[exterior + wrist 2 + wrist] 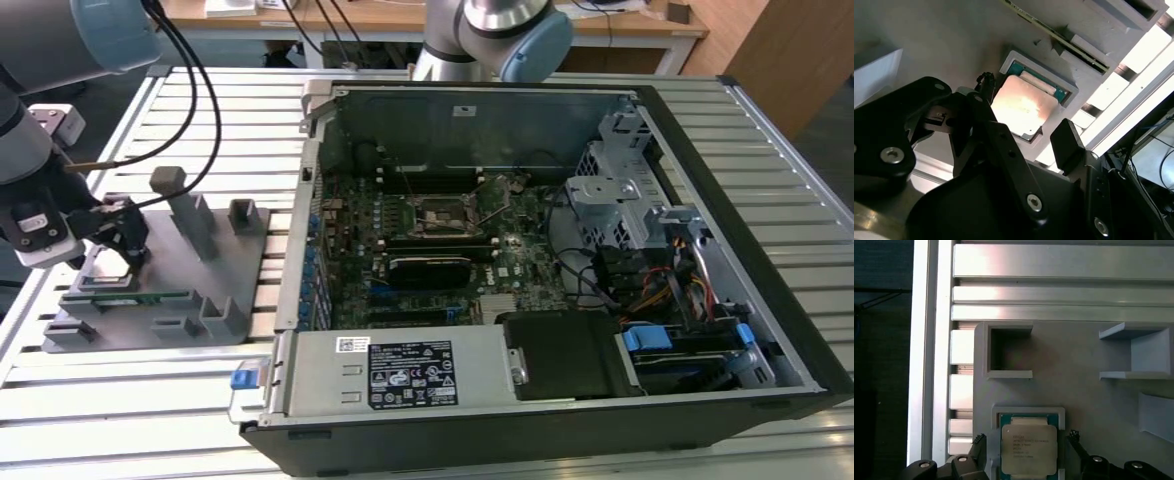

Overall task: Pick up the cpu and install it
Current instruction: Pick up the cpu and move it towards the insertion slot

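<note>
Cpu (1029, 450) lay flat in a square pocket of the grey holder tray (1079, 370), gripper (1025, 437) hung over it, fingers (978, 445) spread wide, one at each side.

faint print on cpu (1028, 450), labels (411, 376) on power supply (318, 382), none legible
</note>
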Robot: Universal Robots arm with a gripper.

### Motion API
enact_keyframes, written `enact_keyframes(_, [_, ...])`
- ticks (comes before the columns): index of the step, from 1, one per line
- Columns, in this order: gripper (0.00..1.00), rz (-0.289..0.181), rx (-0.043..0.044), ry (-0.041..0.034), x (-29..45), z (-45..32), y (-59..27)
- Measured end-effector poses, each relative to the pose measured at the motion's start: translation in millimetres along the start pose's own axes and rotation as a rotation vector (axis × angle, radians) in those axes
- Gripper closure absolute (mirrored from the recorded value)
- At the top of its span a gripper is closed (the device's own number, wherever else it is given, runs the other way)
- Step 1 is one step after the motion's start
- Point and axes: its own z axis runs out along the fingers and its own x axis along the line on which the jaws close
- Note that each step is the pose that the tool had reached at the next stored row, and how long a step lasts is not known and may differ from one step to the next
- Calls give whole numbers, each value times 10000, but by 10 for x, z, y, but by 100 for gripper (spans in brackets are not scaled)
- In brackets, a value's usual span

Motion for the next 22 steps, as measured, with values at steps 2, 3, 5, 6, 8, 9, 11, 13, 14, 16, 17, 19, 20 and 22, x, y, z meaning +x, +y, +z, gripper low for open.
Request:
enact_keyframes(2, [30, 2, 0, 0, 0, 9, 1])
enact_keyframes(3, [30, 2, 0, 0, -2, 9, 2])
enact_keyframes(5, [36, 2, 0, 0, -3, 10, 2])
enact_keyframes(6, [36, 2, 0, 0, -3, 10, 2])
enact_keyframes(8, [36, 1, -2, -2, -6, 11, 2])
enact_keyframes(9, [36, 1, -1, -2, -6, 11, 2])
enact_keyframes(11, [36, 2, -1, -1, -6, 11, 2])
enact_keyframes(13, [38, 2, -1, -1, -6, 10, 2])
enact_keyframes(14, [38, 2, 0, 0, -6, 10, 2])
enact_keyframes(16, [45, 2, 1, 3, -11, 5, 2])
enact_keyframes(17, [46, 2, 1, 4, -13, 2, 2])
enact_keyframes(19, [46, 2, 1, 8, -18, -5, 2])
enact_keyframes(20, [46, 2, 0, 7, -18, -8, 3])
enact_keyframes(22, [46, 2, 0, 7, -18, -26, 3])
